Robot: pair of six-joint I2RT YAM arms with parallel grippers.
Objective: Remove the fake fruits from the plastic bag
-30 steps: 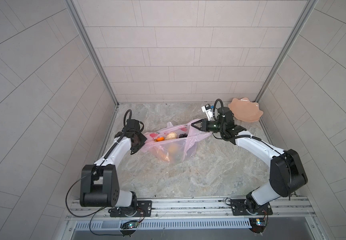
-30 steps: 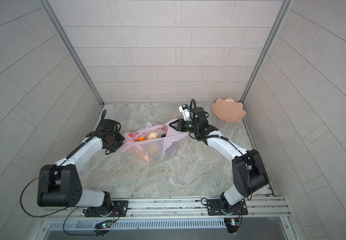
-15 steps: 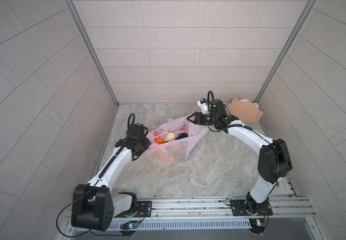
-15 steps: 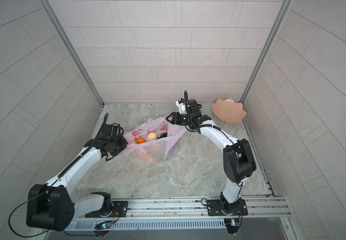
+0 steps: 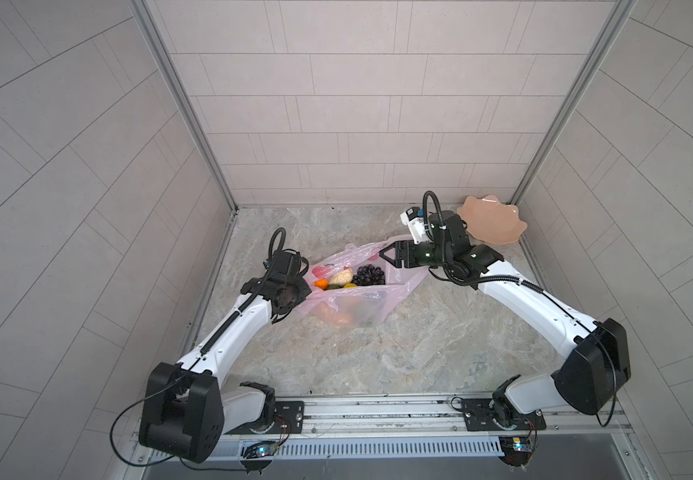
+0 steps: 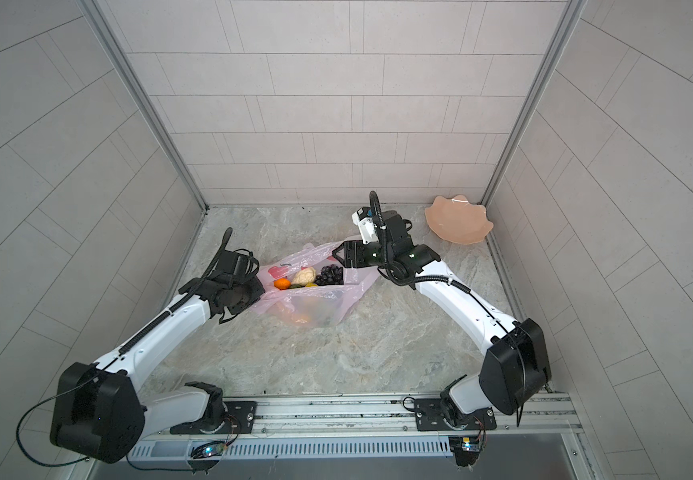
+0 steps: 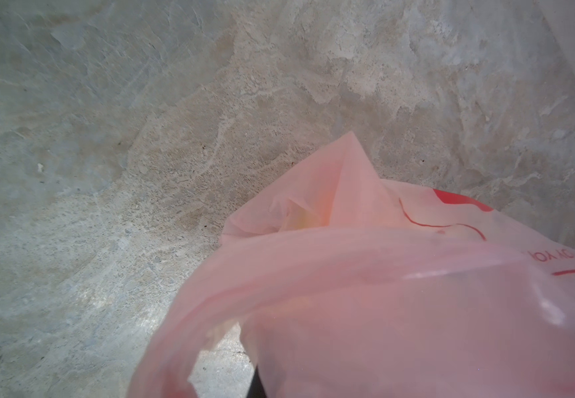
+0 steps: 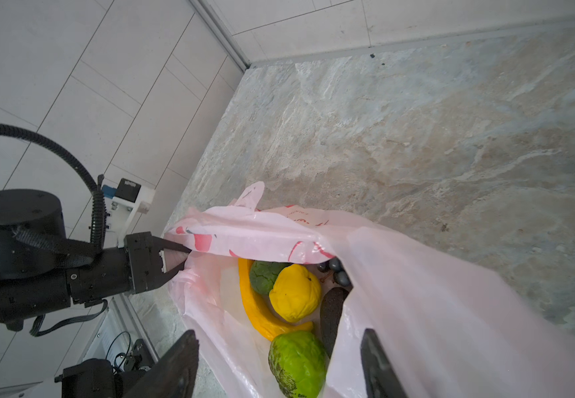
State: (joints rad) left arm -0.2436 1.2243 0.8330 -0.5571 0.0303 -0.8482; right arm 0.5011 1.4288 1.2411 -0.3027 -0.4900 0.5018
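The pink plastic bag (image 5: 353,299) lies in the middle of the floor with its mouth gaping. Inside it are fake fruits: a cream knobbly one (image 5: 341,276), purple grapes (image 5: 367,274), a yellow banana (image 8: 258,310), a bumpy yellow one (image 8: 294,293), a green ball (image 8: 298,361) and a dark one (image 8: 330,310). My left gripper (image 8: 179,256) is shut on the bag's rim at its left end. The left wrist view is partly filled by the bag (image 7: 382,293), which hides the jaws. My right gripper (image 8: 279,365) hangs open over the mouth's right end, its fingers astride the rim and gripping nothing.
A peach scalloped dish (image 5: 492,224) leans in the back right corner, just behind my right wrist. Tiled walls close in the marble floor (image 5: 378,357) on three sides. A metal rail (image 5: 378,415) carrying both arm bases runs along the front.
My right gripper has opened and let go of the bag's right end. The bag, stretched taut between both grippers before, now sags with its mouth wide. My left gripper keeps its grip.
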